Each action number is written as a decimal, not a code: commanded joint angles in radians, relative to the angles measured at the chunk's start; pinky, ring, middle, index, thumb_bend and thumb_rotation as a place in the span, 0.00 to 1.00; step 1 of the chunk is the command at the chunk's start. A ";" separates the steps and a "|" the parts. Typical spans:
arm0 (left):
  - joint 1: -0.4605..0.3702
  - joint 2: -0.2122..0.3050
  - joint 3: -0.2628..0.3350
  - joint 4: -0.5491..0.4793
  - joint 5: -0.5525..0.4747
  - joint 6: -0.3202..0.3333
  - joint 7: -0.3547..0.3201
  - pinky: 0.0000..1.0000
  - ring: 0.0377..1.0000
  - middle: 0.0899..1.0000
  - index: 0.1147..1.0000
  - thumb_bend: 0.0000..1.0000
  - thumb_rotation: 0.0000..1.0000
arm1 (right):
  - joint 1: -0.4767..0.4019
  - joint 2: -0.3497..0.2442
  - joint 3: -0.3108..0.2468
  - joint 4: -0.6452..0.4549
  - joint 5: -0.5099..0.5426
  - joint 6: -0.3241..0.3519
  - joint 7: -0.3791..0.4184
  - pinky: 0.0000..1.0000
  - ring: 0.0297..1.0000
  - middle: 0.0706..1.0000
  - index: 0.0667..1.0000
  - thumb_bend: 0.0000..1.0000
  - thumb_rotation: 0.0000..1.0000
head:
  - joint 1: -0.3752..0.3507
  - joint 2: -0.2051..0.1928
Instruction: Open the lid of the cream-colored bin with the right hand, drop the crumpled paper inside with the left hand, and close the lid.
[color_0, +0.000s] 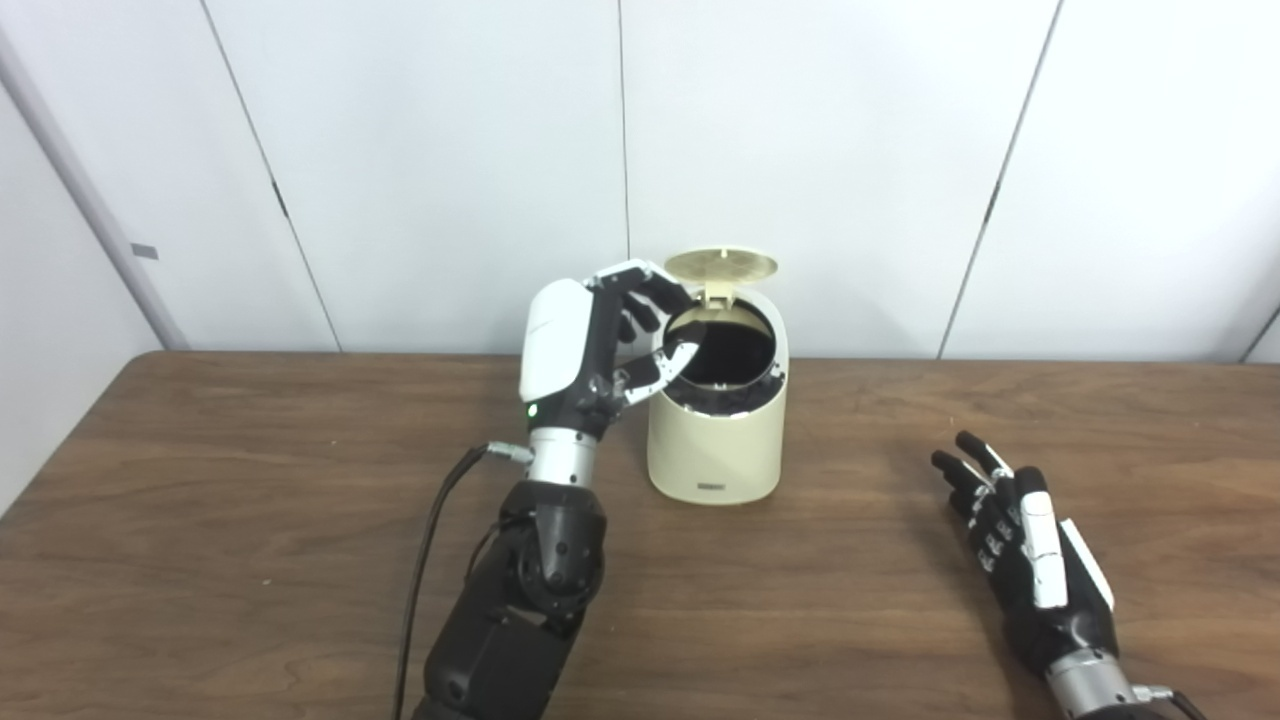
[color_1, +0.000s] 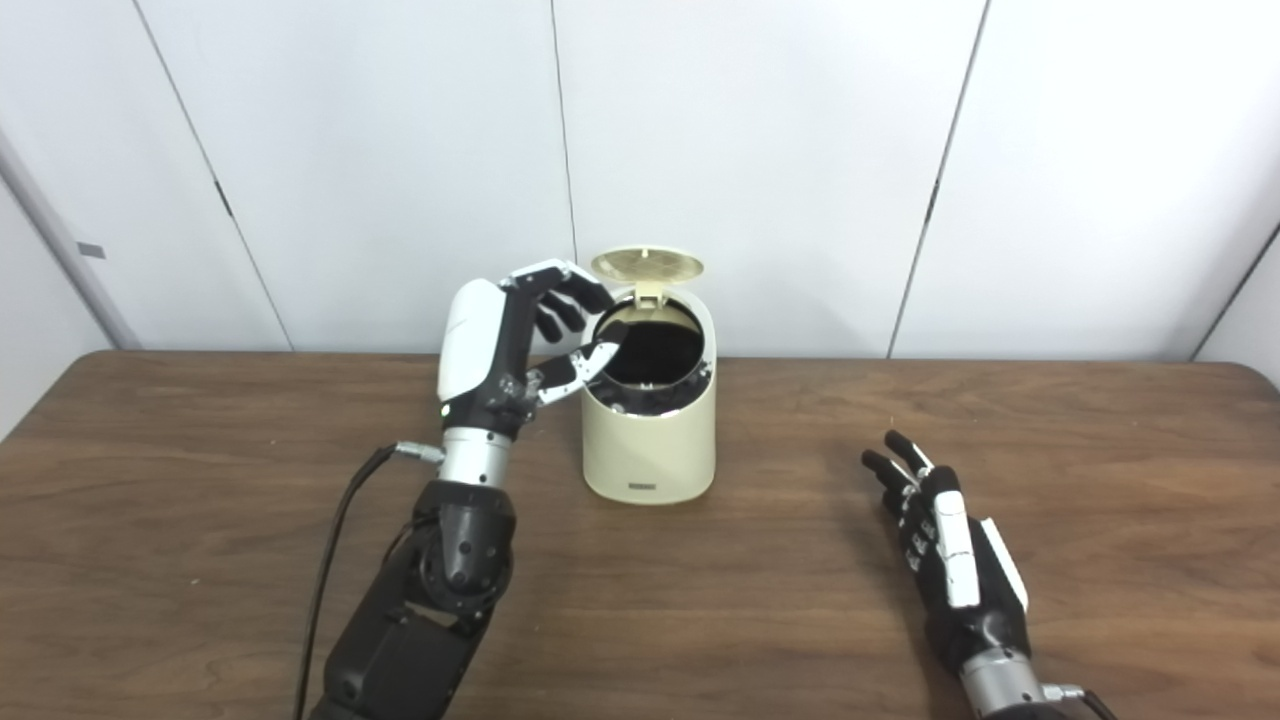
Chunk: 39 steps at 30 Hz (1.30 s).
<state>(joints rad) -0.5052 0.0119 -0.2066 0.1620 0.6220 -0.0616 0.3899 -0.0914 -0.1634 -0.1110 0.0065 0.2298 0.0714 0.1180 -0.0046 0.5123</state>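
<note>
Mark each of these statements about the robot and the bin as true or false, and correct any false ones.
1. The lid of the cream-colored bin stands open. True.
2. The left robot hand is raised beside the bin's opening, fingers apart. True.
3. The right robot hand is gripping the lid. False: it lies low over the table, well to the right of the bin, fingers extended, holding nothing.
4. The bin lies on its side. False: it stands upright on the table.
5. A crumpled paper lies on the table in front of the bin. False: no paper is visible on the table or in either hand; the bin's dark inside does not show its contents.
</note>
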 joint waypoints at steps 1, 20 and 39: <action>-0.031 0.001 0.011 -0.040 0.003 -0.028 0.010 0.35 0.43 0.47 0.40 0.47 0.00 | 0.014 -0.009 -0.002 0.023 0.005 0.047 0.006 1.00 0.95 0.85 0.91 0.46 1.00 | -0.001 0.001; 0.068 0.031 0.161 -0.150 -0.142 0.027 -0.066 0.33 0.43 0.47 0.40 0.47 0.00 | 0.010 0.009 0.000 0.020 -0.010 -0.003 -0.006 1.00 0.92 0.86 0.88 0.45 1.00 | 0.000 0.003; 0.202 0.061 0.283 -0.247 -0.417 0.125 -0.230 0.61 0.67 0.69 0.65 0.58 0.32 | 0.010 0.027 -0.022 -0.010 0.002 -0.077 -0.011 1.00 0.99 0.97 0.94 0.61 0.99 | -0.008 0.015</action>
<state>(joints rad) -0.2792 0.0578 0.0737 -0.0529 0.2241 0.0797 0.1752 -0.0828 -0.1386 -0.1243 0.0064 0.2243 0.0148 0.1082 -0.0107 0.5262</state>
